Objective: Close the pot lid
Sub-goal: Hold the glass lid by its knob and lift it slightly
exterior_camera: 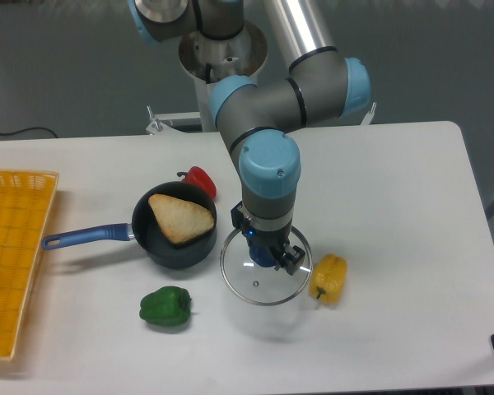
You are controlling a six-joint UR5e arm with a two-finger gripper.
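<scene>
Fixed camera: the gripper [267,257] looks clamped on the blue knob of the round glass lid [263,276], mid-table toward the front edge. Dark round saucepan [174,226] sits just left. Next move, I'd guess: carry it left, centre, lower.

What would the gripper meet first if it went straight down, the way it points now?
The gripper points down at the lid, and its fingers sit at the blue knob. So the knob comes first, then the glass. Whether they already touch it is unclear.

Open dark pot [175,233] holds bread; glass lid [264,271] seemingly lifted, just right.
</scene>
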